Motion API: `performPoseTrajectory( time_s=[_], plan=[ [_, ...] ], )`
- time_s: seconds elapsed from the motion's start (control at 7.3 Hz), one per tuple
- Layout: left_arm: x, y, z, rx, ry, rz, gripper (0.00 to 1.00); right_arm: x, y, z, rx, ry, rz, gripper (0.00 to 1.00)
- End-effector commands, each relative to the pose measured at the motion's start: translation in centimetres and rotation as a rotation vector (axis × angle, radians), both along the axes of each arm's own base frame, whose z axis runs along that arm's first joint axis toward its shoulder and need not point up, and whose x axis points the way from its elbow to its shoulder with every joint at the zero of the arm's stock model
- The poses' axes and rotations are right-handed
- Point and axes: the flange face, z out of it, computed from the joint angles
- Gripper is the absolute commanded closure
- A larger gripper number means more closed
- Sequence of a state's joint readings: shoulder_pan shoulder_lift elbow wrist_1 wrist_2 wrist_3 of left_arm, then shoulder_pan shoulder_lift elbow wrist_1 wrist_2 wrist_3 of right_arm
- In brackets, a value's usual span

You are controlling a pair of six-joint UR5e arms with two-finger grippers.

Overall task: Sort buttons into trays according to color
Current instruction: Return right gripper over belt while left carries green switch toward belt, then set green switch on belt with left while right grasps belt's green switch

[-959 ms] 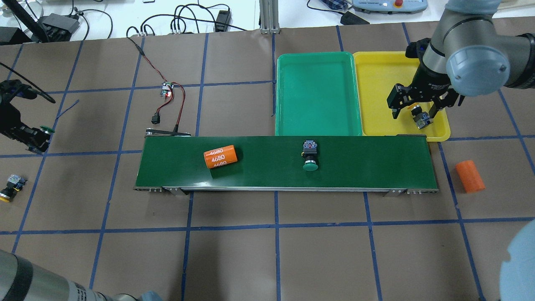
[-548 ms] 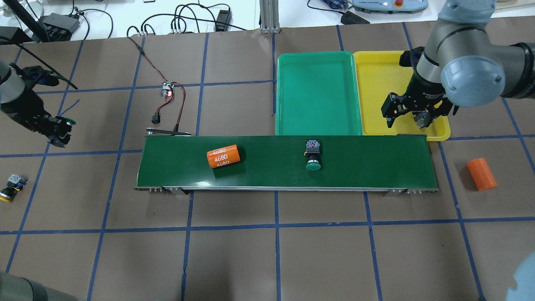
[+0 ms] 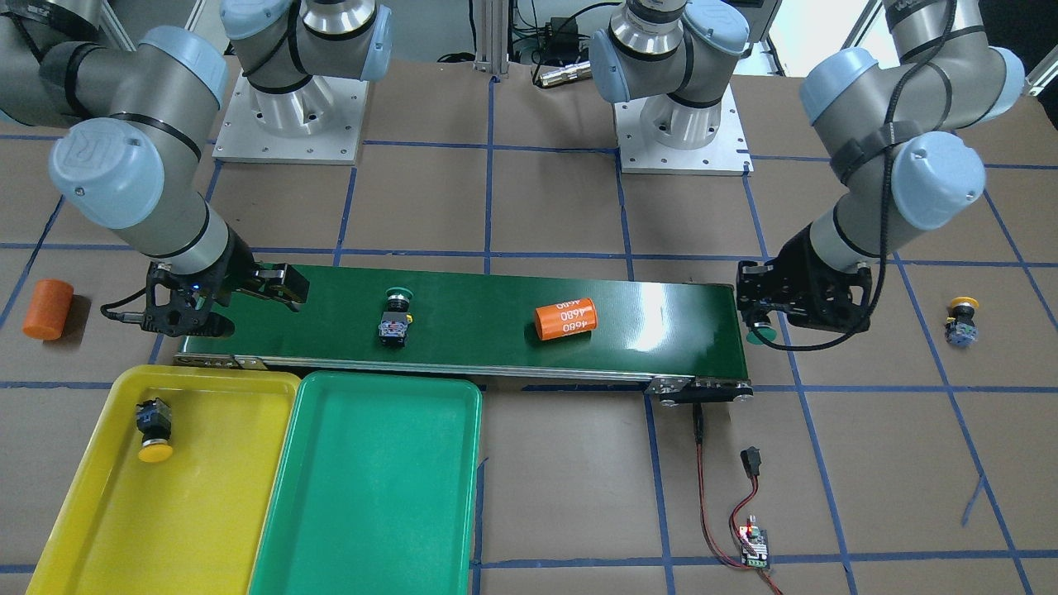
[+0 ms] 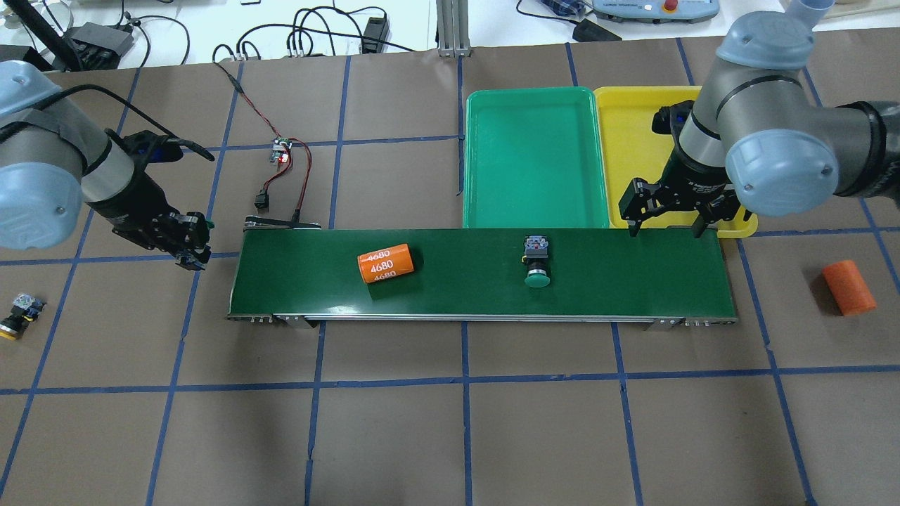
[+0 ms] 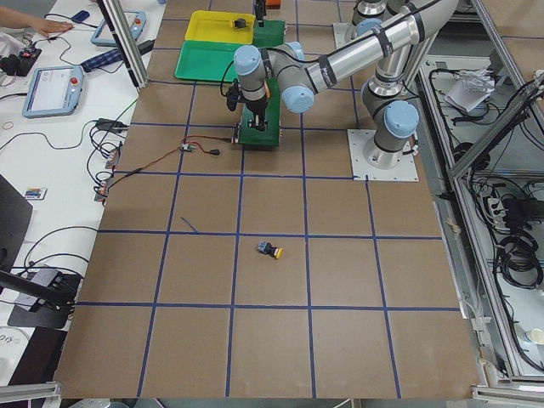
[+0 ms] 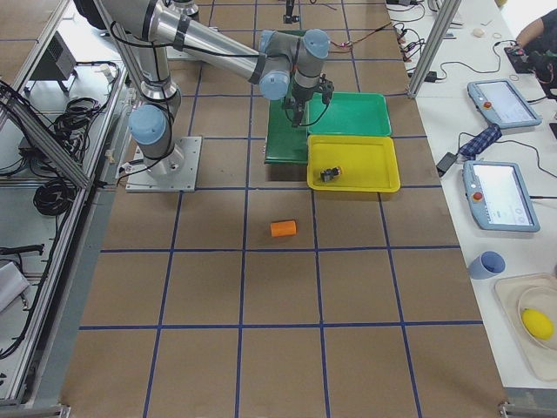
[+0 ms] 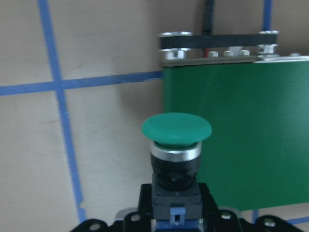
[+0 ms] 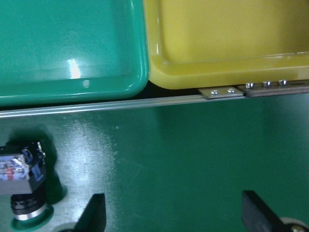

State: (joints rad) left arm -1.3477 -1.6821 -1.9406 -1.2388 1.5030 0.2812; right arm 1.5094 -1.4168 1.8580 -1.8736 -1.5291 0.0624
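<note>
My left gripper (image 4: 191, 244) is shut on a green-capped button (image 7: 176, 145) and holds it just off the belt's left end; it also shows in the front view (image 3: 760, 333). A second green button (image 4: 538, 263) lies on the belt. My right gripper (image 4: 664, 223) is open and empty over the belt's far edge, to the right of that button (image 8: 24, 183). One yellow button (image 3: 154, 430) lies in the yellow tray (image 3: 165, 521); the right arm hides it in the overhead view. Another yellow button (image 4: 17, 316) lies on the table at far left. The green tray (image 4: 534, 158) holds nothing.
The dark green conveyor belt (image 4: 633, 274) runs across the middle. An orange 4680 cylinder (image 4: 384, 262) lies on it. Another orange cylinder (image 4: 849, 287) lies on the table at right. A small circuit board with red and black wires (image 4: 281, 151) lies behind the belt's left end.
My right gripper moved off the yellow tray to the belt, leaving the yellow button there. My left gripper carried the green button right to the belt's end. The loose orange cylinder rolled right.
</note>
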Motion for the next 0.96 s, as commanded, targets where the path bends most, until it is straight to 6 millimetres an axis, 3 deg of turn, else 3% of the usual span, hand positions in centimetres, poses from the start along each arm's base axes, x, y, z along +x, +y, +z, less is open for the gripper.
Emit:
performPoseTrajectory(
  time_s=[0.0, 0.14, 0.27, 0.41, 0.55, 0.68, 0.82],
  plan=[
    [-4.4, 0.0, -1.8, -0.039, -0.012, -0.020, 1.00, 3.0, 0.9, -0.1, -0.001, 0.007, 0.001, 0.00],
    [-6.4, 0.6, -2.8, -0.046, -0.017, -0.027, 1.00, 2.9, 1.1, -0.6, 0.008, 0.003, 0.003, 0.00],
    [-6.9, 0.1, -3.1, -0.083, -0.019, -0.022, 1.00, 3.0, 1.4, -0.9, 0.008, 0.003, 0.004, 0.00],
    [-7.2, 0.0, -3.3, -0.086, -0.019, 0.002, 0.65, 3.0, 1.3, -0.8, 0.001, 0.000, 0.002, 0.00],
    [-7.2, 0.2, -3.6, -0.075, -0.019, 0.007, 0.01, 3.1, 1.4, -0.7, -0.002, 0.000, 0.004, 0.00],
    [-7.3, 0.3, -3.6, -0.069, -0.014, 0.006, 0.00, 3.5, 1.4, -0.8, -0.008, 0.003, 0.013, 0.00],
    [-6.5, -0.6, -2.2, -0.108, 0.014, 0.015, 0.00, 3.8, 1.2, -1.0, -0.016, 0.014, 0.021, 0.00]
  ],
)
